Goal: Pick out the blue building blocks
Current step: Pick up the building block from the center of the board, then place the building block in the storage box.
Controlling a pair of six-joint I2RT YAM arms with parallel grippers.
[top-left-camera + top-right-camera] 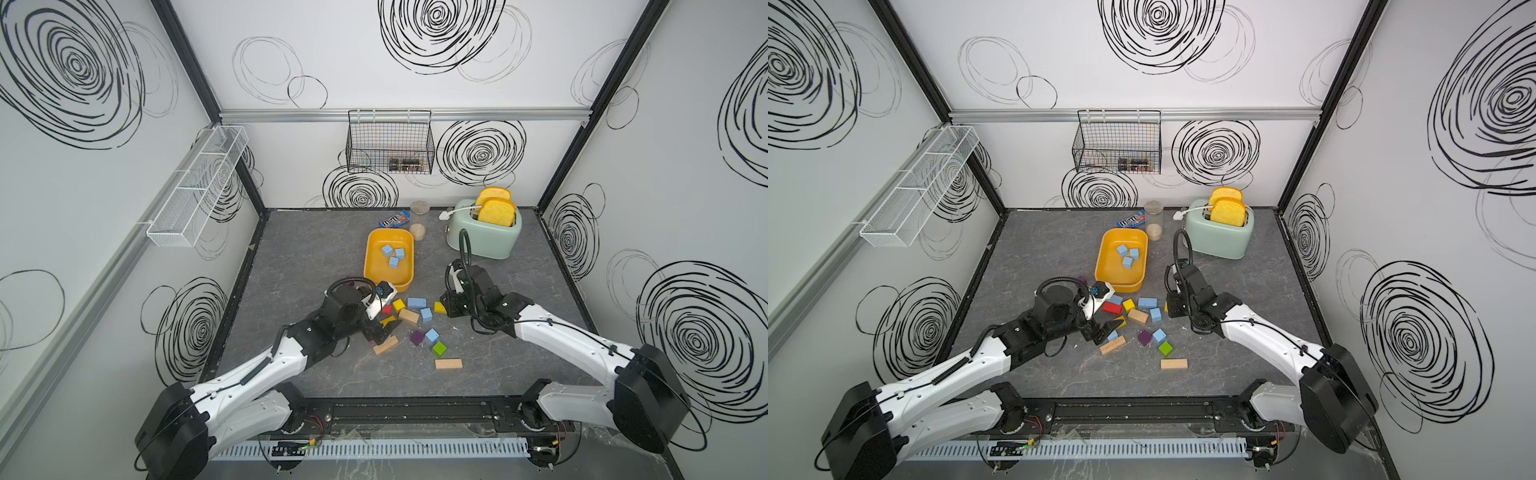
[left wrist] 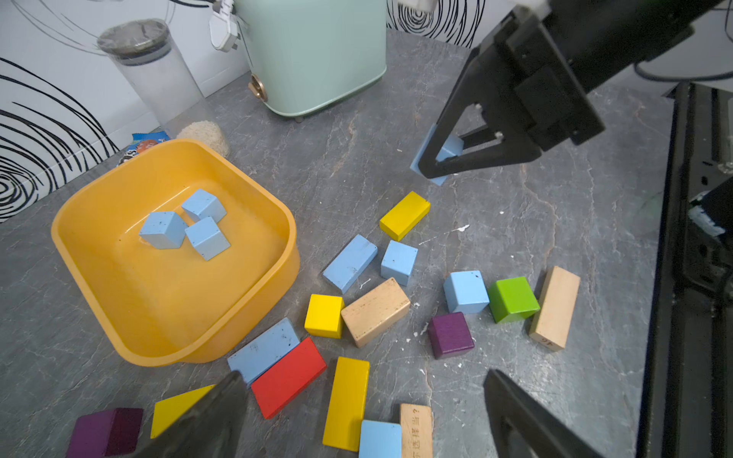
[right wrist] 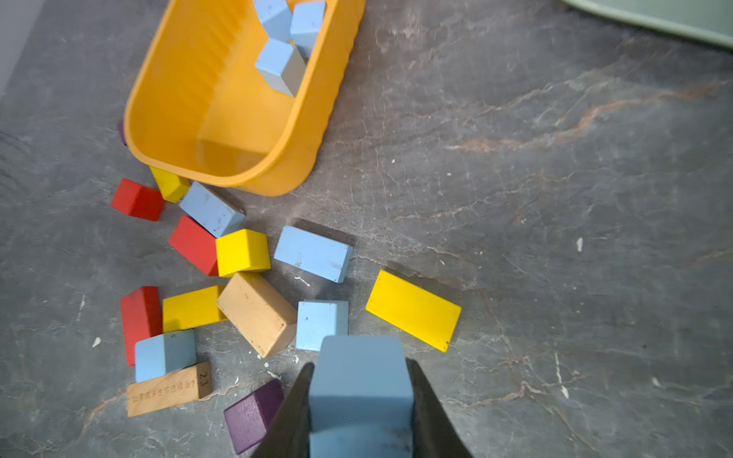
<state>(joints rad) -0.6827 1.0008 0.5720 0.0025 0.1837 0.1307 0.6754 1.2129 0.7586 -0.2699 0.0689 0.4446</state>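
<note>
Three blue building blocks (image 1: 392,253) lie in the yellow tub (image 1: 367,259), which shows in both top views and both wrist views. My right gripper (image 3: 361,396) is shut on another blue cube (image 3: 359,380) and holds it just above the table, right of the pile. From the left wrist view that cube (image 2: 452,147) sits between black fingers. Loose blue blocks lie in the pile: two bricks (image 1: 416,302) and three cubes (image 1: 426,314) (image 1: 432,335). My left gripper (image 2: 363,376) hangs open over the pile's near left part, above a yellow brick (image 2: 346,400) and a blue block (image 2: 380,438).
Red, yellow, purple, green and plain wood blocks (image 1: 449,364) lie mixed among the blue ones. A mint toaster (image 1: 484,239) with toast stands at the back right. Behind the tub are a clear jar (image 1: 419,208) and a candy packet (image 1: 395,220). A wire basket (image 1: 390,141) hangs on the back wall.
</note>
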